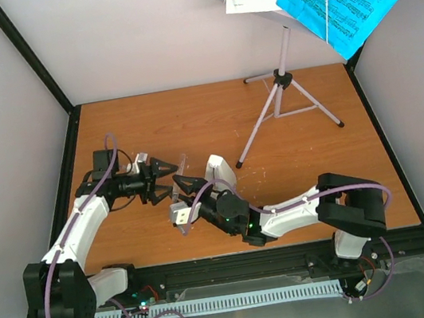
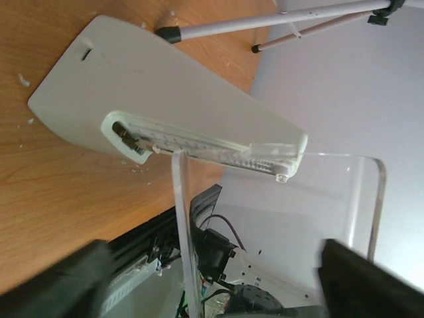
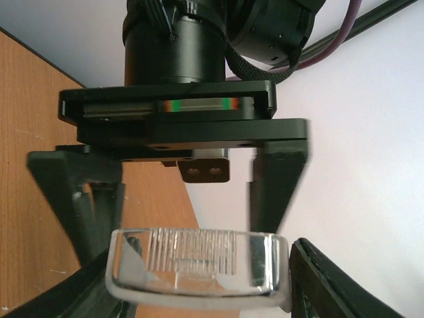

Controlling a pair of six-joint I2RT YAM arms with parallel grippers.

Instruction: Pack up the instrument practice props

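Right wrist view: right gripper flanks the cover, but I cannot tell if it grips; left gripper is open. Squeeze its sides squarely before carrying it off.

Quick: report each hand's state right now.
Left hand: open, gripping nothing.
Right hand: closed around the clear cover, touching it on both sides.
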